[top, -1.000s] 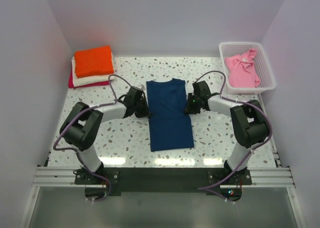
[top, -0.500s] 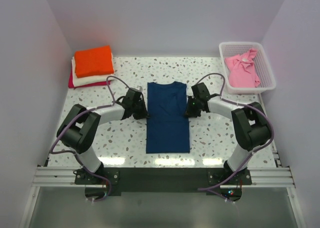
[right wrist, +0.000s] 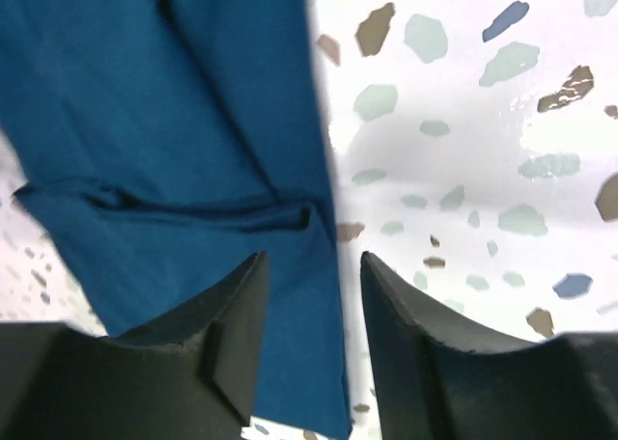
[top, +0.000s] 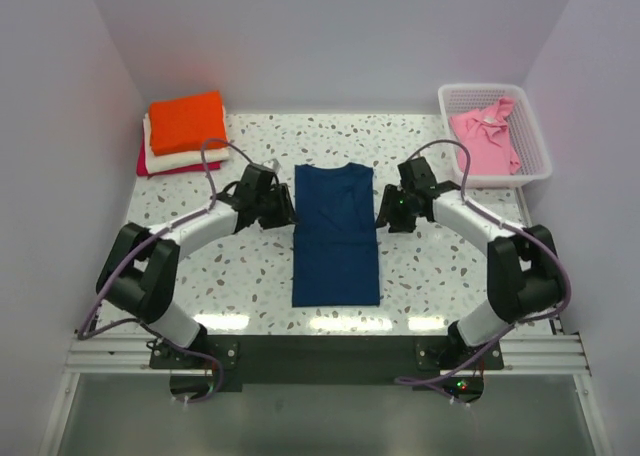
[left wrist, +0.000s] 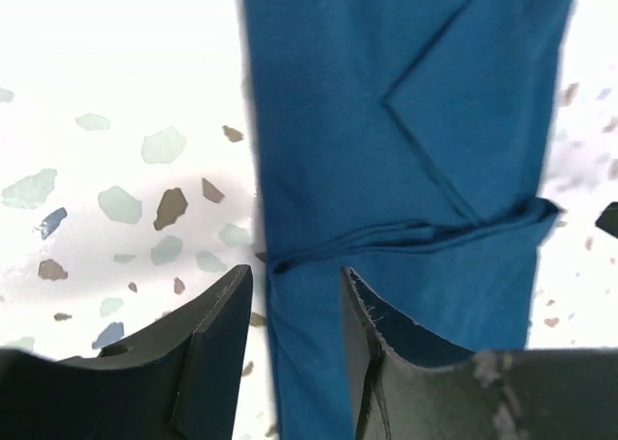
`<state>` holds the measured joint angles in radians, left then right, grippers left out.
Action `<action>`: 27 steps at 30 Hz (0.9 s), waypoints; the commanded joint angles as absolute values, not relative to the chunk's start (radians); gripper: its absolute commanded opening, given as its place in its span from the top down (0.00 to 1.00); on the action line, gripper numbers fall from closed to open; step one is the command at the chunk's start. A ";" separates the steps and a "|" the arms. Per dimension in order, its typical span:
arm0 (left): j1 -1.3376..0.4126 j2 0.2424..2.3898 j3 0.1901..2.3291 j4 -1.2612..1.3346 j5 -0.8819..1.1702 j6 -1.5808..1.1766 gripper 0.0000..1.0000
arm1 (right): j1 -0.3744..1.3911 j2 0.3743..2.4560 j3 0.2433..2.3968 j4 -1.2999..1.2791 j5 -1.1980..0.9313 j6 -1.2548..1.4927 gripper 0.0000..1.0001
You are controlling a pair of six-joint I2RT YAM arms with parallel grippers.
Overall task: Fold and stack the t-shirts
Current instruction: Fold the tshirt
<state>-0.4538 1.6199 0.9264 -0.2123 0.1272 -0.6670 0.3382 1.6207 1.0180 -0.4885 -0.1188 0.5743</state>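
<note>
The speckled white tabletop [top: 250, 266] has plain pale walls [top: 330, 46] around it. The navy t-shirt [top: 336, 236] lies flat, folded into a long strip. The fingers of the left gripper [left wrist: 293, 290] and right gripper [right wrist: 314, 271] are apart.

L arm [top: 198, 225] & R arm [top: 466, 214] reach fwd, forearms angled inward toward each other. L gripper [left wrist: 294, 290] & R gripper [right wrist: 314, 271] sit low, tips down. Both have their 2 fingers parted, gripping nothing.
</note>
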 commanded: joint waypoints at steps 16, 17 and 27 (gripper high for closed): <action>-0.451 1.160 0.468 -0.207 0.416 -0.709 0.52 | 0.391 1.132 0.502 -0.457 -0.336 0.729 0.51; -0.453 1.152 0.454 -0.207 0.422 -0.721 0.52 | 0.393 1.124 0.479 -0.453 -0.344 0.735 0.51; -0.514 1.123 0.321 -0.144 0.457 -0.775 0.52 | 0.443 1.108 0.408 -0.422 -0.376 0.795 0.53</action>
